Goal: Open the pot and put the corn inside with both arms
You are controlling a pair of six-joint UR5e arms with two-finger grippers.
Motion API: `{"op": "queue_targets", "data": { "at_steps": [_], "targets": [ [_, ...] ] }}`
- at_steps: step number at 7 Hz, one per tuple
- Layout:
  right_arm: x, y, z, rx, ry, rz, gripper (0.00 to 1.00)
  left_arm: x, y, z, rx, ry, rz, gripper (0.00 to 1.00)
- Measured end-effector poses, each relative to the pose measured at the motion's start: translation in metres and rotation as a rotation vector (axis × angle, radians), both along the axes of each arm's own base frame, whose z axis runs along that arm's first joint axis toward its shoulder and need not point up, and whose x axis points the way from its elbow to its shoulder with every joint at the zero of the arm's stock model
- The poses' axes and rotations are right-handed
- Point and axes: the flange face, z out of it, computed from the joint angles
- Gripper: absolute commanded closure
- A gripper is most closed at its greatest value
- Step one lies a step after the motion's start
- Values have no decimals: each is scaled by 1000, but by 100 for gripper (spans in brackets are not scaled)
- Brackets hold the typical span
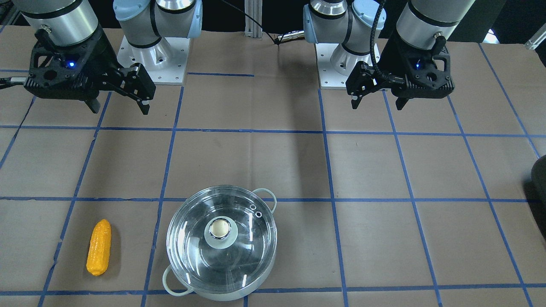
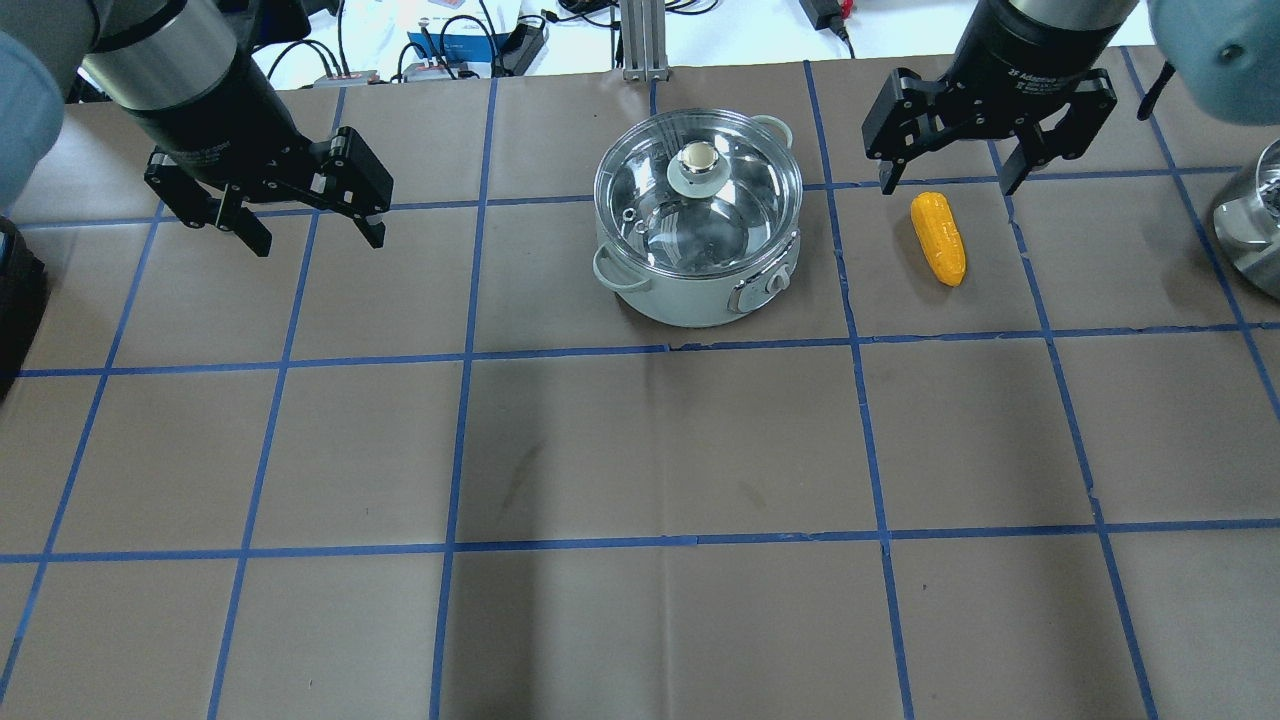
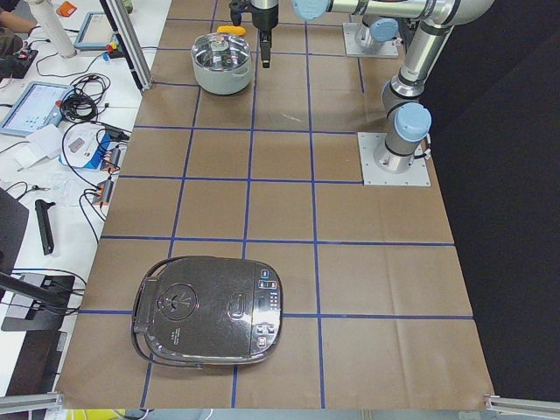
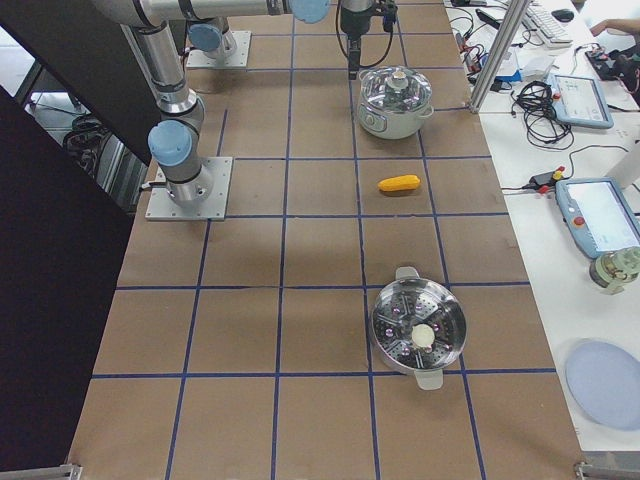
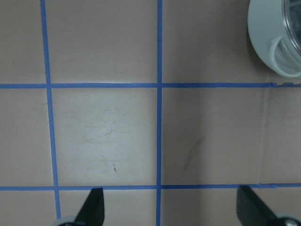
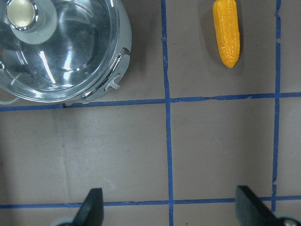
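The steel pot (image 2: 690, 290) stands at the far middle of the table with its glass lid (image 2: 735, 205) on and the pale knob (image 2: 698, 157) on top. It also shows in the front view (image 1: 260, 279) and the right wrist view (image 6: 120, 70). The orange-yellow corn (image 2: 938, 238) lies flat on the table to the pot's right, apart from it, also in the right wrist view, but to the pot's left in the front view (image 1: 99, 247). My right gripper (image 2: 946, 185) hangs open and empty above the table near the corn. My left gripper (image 2: 320, 243) hangs open and empty, well left of the pot.
A black rice cooker (image 3: 210, 306) sits at the table's left end. A second steel pot with a steamer insert (image 4: 418, 330) sits at the right end. Blue tape lines grid the brown table. Cables and tablets lie on the side bench (image 4: 560, 110).
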Motion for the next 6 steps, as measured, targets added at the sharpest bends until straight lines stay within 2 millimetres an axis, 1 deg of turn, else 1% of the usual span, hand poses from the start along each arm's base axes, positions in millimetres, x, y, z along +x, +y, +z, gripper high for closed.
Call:
{"op": "queue_targets", "data": {
  "at_steps": [3,4,5,6],
  "targets": [
    [0,0,0,0,1,0,0,-1,0,1,-3,-1,-1,0],
    [-1,0,0,-1,4,1,0,-2,-3,2,-4,0,-2,0],
    [-8,-3,-1,-5,15,14,0,-5,-11,2,-10,4,-3,0],
    [-28,-10,-3,-4,27,26,0,-18,-20,6,-29,10,-18,0]
  ]
}}
